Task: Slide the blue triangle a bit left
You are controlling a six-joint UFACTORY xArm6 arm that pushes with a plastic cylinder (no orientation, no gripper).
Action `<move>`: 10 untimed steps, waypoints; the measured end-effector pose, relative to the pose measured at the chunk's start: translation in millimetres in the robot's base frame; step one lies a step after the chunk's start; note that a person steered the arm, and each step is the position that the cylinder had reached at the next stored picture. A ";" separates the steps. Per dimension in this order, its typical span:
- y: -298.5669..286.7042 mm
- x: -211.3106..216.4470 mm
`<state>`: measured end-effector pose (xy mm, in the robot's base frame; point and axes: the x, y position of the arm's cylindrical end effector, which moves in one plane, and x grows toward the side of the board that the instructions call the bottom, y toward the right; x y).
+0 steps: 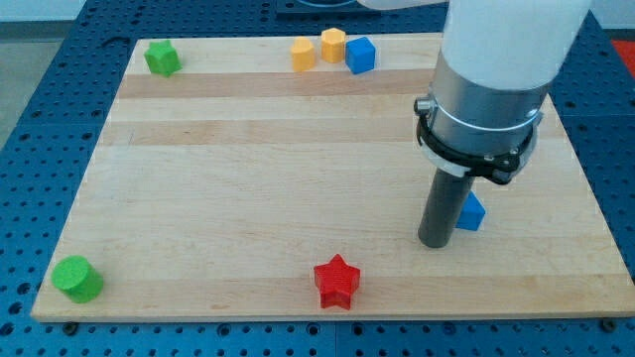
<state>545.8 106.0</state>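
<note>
1. Though half hidden behind the rod, the blue triangle [472,212] lay near the board's right edge.
2. My tip [435,241] stood touching its left side, holding nothing.
3. Light, hard, slippery-looking; it probably wanted pushing from its right face.

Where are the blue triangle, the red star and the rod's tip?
blue triangle [473,212]: camera view, its visible face right of the rod.
red star [336,281]: camera view, centre of its top.
my tip [434,241]: camera view, the rod's lower end.
</note>
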 end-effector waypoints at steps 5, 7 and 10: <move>88.4 -25.4; 88.9 -27.2; 63.1 -29.8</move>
<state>516.0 169.1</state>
